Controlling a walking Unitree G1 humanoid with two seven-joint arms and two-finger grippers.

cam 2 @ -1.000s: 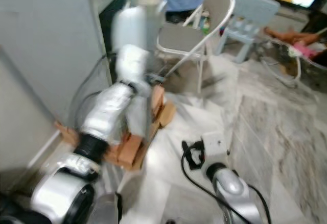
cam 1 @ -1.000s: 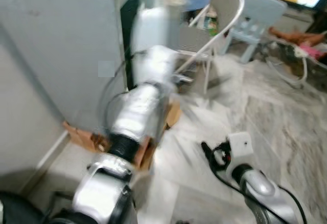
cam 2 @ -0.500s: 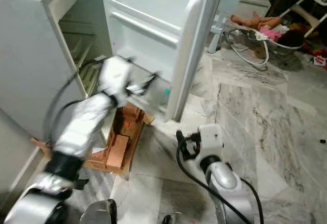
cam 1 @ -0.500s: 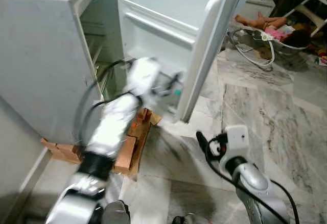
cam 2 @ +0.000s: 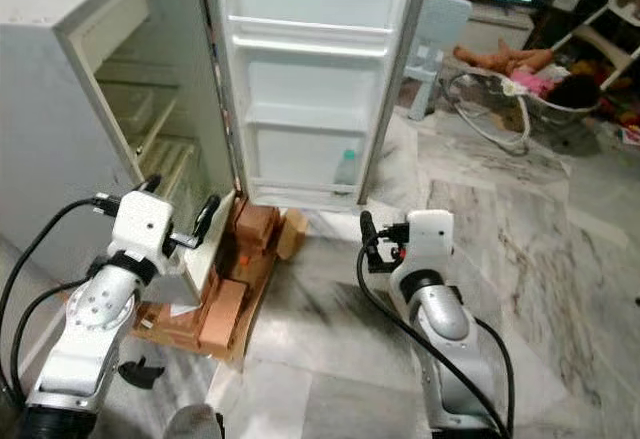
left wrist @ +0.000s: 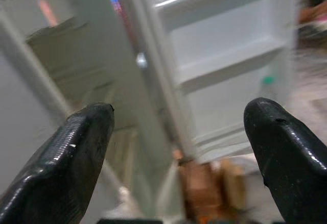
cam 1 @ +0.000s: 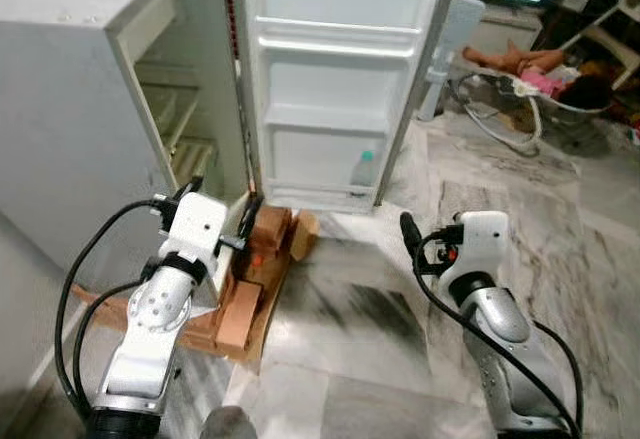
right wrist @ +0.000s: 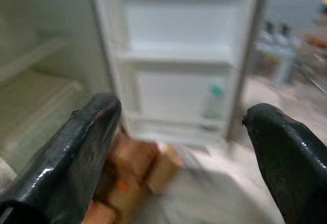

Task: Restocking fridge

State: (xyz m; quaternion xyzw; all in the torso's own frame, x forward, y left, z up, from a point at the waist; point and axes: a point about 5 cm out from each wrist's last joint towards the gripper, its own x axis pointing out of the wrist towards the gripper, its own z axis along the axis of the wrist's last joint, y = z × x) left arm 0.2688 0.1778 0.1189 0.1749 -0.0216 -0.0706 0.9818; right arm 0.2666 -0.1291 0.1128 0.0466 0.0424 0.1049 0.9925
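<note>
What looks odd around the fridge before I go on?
The fridge stands propped on bricks over torn cardboard. Its open door holds just one bottle, in the bottom rack.

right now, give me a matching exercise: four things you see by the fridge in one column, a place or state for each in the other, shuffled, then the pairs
1. fridge door
2. bottle
3. bricks
4. left end effector

A. open, holding nothing
B. on the floor under the fridge's front edge
C. swung wide open
D. standing in the lowest door shelf

Pairs: 1-C, 2-D, 3-B, 4-A
</note>
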